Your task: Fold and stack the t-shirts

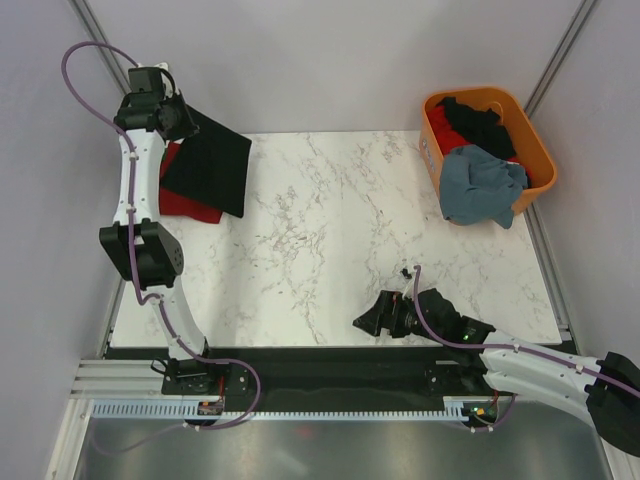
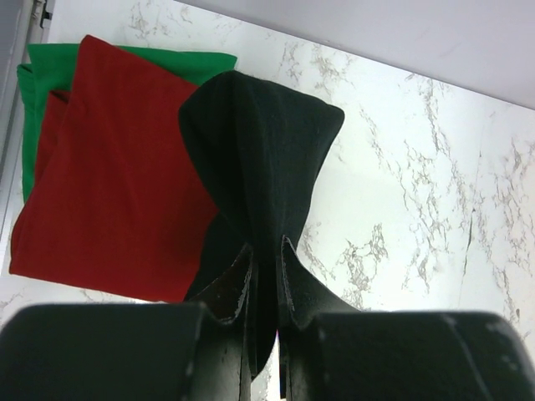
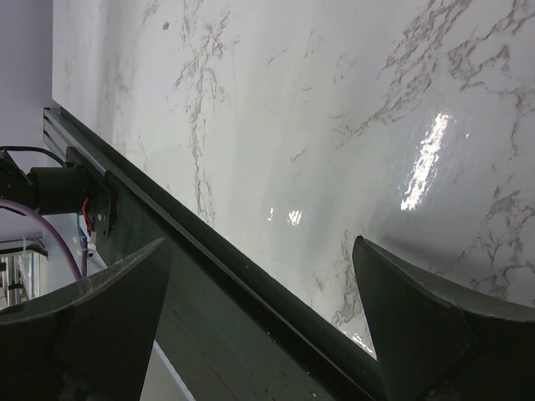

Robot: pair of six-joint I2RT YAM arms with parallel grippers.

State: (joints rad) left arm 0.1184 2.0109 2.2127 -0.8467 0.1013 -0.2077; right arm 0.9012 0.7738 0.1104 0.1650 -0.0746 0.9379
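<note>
At the table's far left my left gripper is shut on a folded black t-shirt. In the left wrist view that black t-shirt hangs pinched between the fingers, over a folded dark red t-shirt that lies on a green one. The red t-shirt peeks out under the black one in the top view. My right gripper rests open and empty near the table's front edge, right of centre. A grey-blue t-shirt drapes over the basket's near side.
An orange plastic basket stands at the back right with black and red cloth inside. The table's dark front rail runs under the right gripper. Grey walls close in the left and right sides.
</note>
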